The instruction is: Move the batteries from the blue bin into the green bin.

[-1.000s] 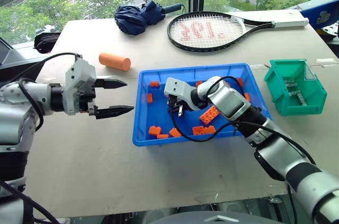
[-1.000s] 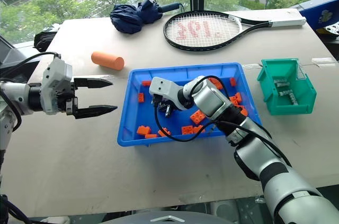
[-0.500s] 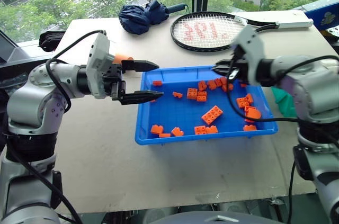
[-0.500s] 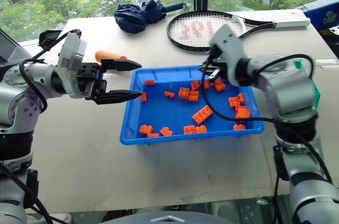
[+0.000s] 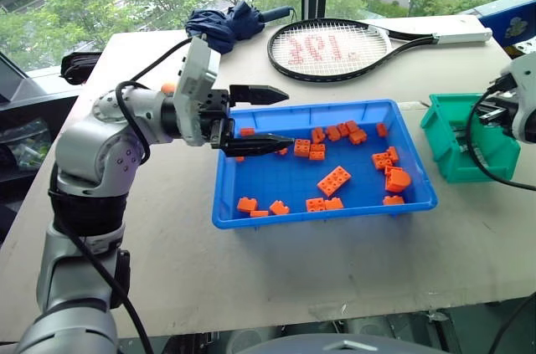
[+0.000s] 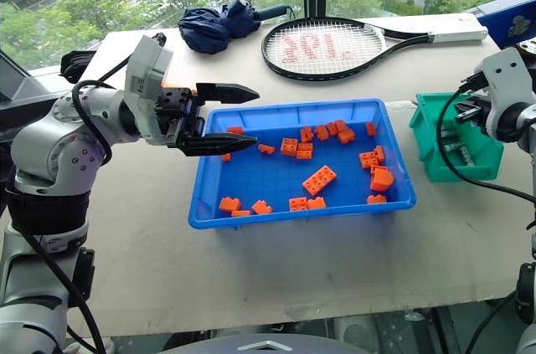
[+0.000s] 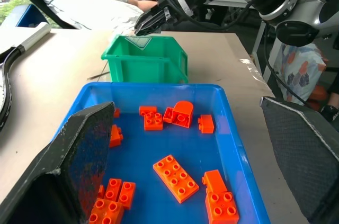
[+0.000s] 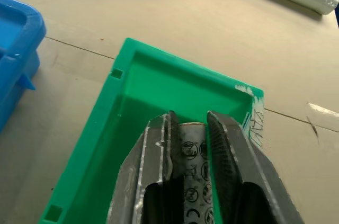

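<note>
Blue bin (image 6: 201, 218) is sitting nearest on the table (image 6: 276, 270), holding only orange bricks (image 6: 308, 180). Left gripper (image 6: 239, 116) is hovering over the bin's left far corner, pointing level across it, fingers spread wide with nothing between them. Right of the blue bin, a little apart, the green bin (image 6: 430, 168) is holding batteries (image 6: 452, 150). Right gripper (image 8: 188, 128) is poised over the green bin, a battery (image 8: 192, 152) lying between its fingers; jaws slightly parted, can't tell whether they are gripping it. Beyond the blue bin, a tennis racket (image 6: 322, 36) and a folded navy umbrella (image 6: 213, 26) are lying.
</note>
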Tool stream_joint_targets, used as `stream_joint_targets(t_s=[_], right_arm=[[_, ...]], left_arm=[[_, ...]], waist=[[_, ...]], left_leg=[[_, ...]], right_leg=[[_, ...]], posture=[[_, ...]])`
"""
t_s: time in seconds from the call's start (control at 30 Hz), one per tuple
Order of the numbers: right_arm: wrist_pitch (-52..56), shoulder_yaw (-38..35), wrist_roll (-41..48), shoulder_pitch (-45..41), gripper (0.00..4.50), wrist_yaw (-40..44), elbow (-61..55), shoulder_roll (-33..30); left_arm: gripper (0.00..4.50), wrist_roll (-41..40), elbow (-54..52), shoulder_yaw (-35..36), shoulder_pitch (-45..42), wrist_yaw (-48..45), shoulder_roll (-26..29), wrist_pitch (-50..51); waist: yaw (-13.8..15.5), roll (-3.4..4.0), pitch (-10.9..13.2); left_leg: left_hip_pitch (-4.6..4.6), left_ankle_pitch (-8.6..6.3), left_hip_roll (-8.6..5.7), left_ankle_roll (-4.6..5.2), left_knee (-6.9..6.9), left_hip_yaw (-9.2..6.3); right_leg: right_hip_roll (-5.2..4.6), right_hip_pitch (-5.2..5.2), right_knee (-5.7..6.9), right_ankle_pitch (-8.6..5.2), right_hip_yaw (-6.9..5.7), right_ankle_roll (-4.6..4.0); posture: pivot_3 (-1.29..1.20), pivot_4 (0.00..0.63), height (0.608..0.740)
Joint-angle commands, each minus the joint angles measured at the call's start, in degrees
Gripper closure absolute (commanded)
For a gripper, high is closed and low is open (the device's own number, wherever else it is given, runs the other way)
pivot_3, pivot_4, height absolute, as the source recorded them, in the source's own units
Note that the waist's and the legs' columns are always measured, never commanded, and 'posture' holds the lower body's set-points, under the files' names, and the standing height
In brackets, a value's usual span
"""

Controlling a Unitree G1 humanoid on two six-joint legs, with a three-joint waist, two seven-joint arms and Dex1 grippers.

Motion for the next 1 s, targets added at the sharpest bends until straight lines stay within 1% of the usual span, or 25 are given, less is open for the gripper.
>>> stream_joint_targets(t_s=[0.03,0.07,0.1,0.13,0.17,0.27,0.33,0.4,0.43,0.5,0.57,0.6,0.67,0.73,0.77,0.8,0.87,1.0], right_arm=[[-3.19,-3.33,-0.40,0.57,1.69,-1.98,-0.08,-1.64],[-3.44,-3.69,-0.28,0.87,1.25,-2.30,-0.31,-1.80],[-3.46,-4.39,0.56,1.53,0.71,-1.85,-1.24,-1.91],[-3.10,-5.25,1.39,2.35,0.25,-1.45,-2.35,-1.94],[-3.53,-6.54,2.62,3.76,0.12,-0.52,-3.94,-1.64],[-6.12,-12.35,8.74,10.43,0.12,4.07,-10.32,0.95],[-9.80,-17.18,13.20,17.45,0.12,8.35,-15.07,3.35],[-14.76,-22.24,15.38,24.51,0.12,10.73,-17.87,5.86],[-16.80,-24.05,16.13,28.08,0.12,12.47,-18.54,6.31],[-20.36,-28.37,20.41,36.76,0.12,19.35,-19.93,8.12],[-22.73,-31.09,24.84,44.02,0.12,25.64,-20.93,9.48],[-23.16,-31.51,25.93,47.52,0.12,28.26,-21.07,9.37],[-24.27,-31.77,27.10,51.98,0.12,30.92,-20.46,9.04],[-27.64,-31.25,26.26,55.36,0.12,33.27,-18.39,8.84],[-30.00,-30.82,25.29,56.71,0.12,34.57,-16.78,8.64],[-33.39,-29.91,23.15,58.36,0.12,36.20,-14.94,7.94],[-39.42,-28.65,20.05,60.14,0.12,38.17,-11.52,7.07],[-44.02,-28.19,19.91,60.18,0.12,38.82,-6.90,6.99]], left_arm=[[0.00,0.67,-0.93,1.61,-0.17,-0.08,1.43,-1.08],[0.00,1.08,-0.97,1.74,0.26,-0.05,1.73,-1.52],[0.00,2.31,-0.60,2.08,0.76,0.66,1.84,-2.86],[0.00,3.50,-0.15,2.53,1.29,1.86,1.97,-3.75],[0.00,4.71,0.34,3.27,2.31,2.87,2.46,-4.75],[0.00,6.45,0.47,7.00,8.03,3.85,5.04,-6.88],[0.00,8.02,0.81,10.41,13.94,4.66,7.13,-8.05],[0.00,8.39,0.64,14.41,20.39,5.34,8.03,-9.07],[0.00,8.26,0.43,15.92,23.17,5.78,7.94,-9.26],[0.00,8.12,-1.11,19.17,30.31,6.97,5.60,-11.34],[0.00,8.69,-2.92,21.08,36.84,7.32,3.60,-14.19],[0.00,9.08,-3.40,21.87,39.67,7.78,2.56,-15.29],[0.00,10.38,-3.75,22.57,43.75,8.62,1.29,-17.48],[0.00,11.86,-3.44,22.77,47.21,9.67,-0.06,-19.66],[0.00,13.05,-3.15,22.50,48.84,10.36,-0.83,-21.23],[0.00,14.01,-2.65,22.15,50.35,10.57,-1.58,-22.98],[0.00,15.25,-1.83,21.46,52.28,10.54,-2.38,-25.55],[0.00,17.06,-0.25,20.59,54.16,9.47,-2.32,-29.71]], waist=[[0.04,0.00,0.00],[0.05,0.00,0.00],[0.06,0.00,0.00],[0.09,0.00,0.00],[0.11,0.00,0.00],[-0.03,0.00,0.00],[-0.03,0.00,0.00],[0.06,0.02,0.00],[0.29,0.03,0.01],[1.11,0.04,0.01],[1.66,0.03,0.00],[1.95,0.05,-0.01],[2.38,0.04,0.00],[2.85,0.10,0.01],[2.96,0.09,0.00],[2.98,0.09,-0.01],[3.09,0.11,-0.04],[3.17,0.09,-0.05]], left_leg=[[0.00,0.00,0.00,0.00,0.00,0.01],[0.00,0.00,0.00,0.00,0.00,0.01],[0.00,0.00,0.00,0.00,0.00,0.01],[0.00,0.00,0.00,0.00,0.00,0.01],[0.00,0.00,0.00,0.00,-0.01,0.01],[0.01,0.00,0.02,0.00,-0.05,0.00],[0.03,0.00,0.06,0.00,-0.10,0.00],[0.06,-0.01,0.08,0.01,-0.17,-0.02],[0.06,-0.01,0.09,0.02,-0.16,-0.01],[0.06,-0.03,0.08,0.05,-0.05,0.05],[0.20,-0.06,0.08,0.09,-0.04,0.11],[0.25,-0.06,0.08,0.10,-0.05,0.11],[0.37,-0.10,0.09,0.15,-0.07,0.12],[0.67,-0.25,0.18,0.36,-0.15,0.13],[0.93,-0.29,0.23,0.41,-0.29,0.14],[1.08,-0.38,0.25,0.53,-0.31,0.16],[1.07,-0.41,0.25,0.55,-0.29,0.24],[1.04,-0.40,0.25,0.56,-0.28,0.23]], right_leg=[[0.00,0.00,0.00,0.00,0.01,0.00],[0.00,0.00,0.00,0.00,0.01,0.00],[0.00,0.00,0.00,0.00,0.01,0.00],[0.00,-0.01,0.00,0.00,0.01,0.00],[0.00,0.00,0.00,0.00,0.01,0.00],[0.03,-0.02,-0.04,0.00,0.02,0.00],[0.08,-0.01,-0.07,0.00,0.03,0.00],[0.09,-0.01,-0.12,0.00,0.02,0.00],[0.09,0.00,-0.12,0.00,0.02,0.00],[0.08,0.06,-0.12,0.00,0.06,0.01],[0.08,0.20,-0.16,0.02,0.12,0.03],[0.08,0.26,-0.21,0.02,0.11,0.03],[0.07,0.42,-0.30,0.06,0.10,0.06],[0.12,0.78,-0.59,0.14,0.06,-0.04],[0.16,1.14,-0.87,0.17,0.05,-0.07],[0.16,1.32,-0.92,0.16,0.05,-0.06],[0.15,1.33,-0.99,0.16,0.11,-0.06],[0.16,1.33,-1.11,0.17,0.07,-0.04]], posture=[[0.00,0.150,0.740],[0.00,0.150,0.740],[0.00,0.150,0.740],[0.00,0.150,0.740],[0.00,0.150,0.740],[0.00,0.150,0.740],[0.00,0.150,0.740],[0.00,0.150,0.740],[0.00,0.150,0.740],[0.00,0.150,0.740],[0.00,0.150,0.740],[0.00,0.150,0.740],[0.00,0.150,0.740],[0.00,0.150,0.740],[0.00,0.150,0.740],[0.00,0.150,0.740],[0.00,0.150,0.740],[0.00,0.150,0.740]])
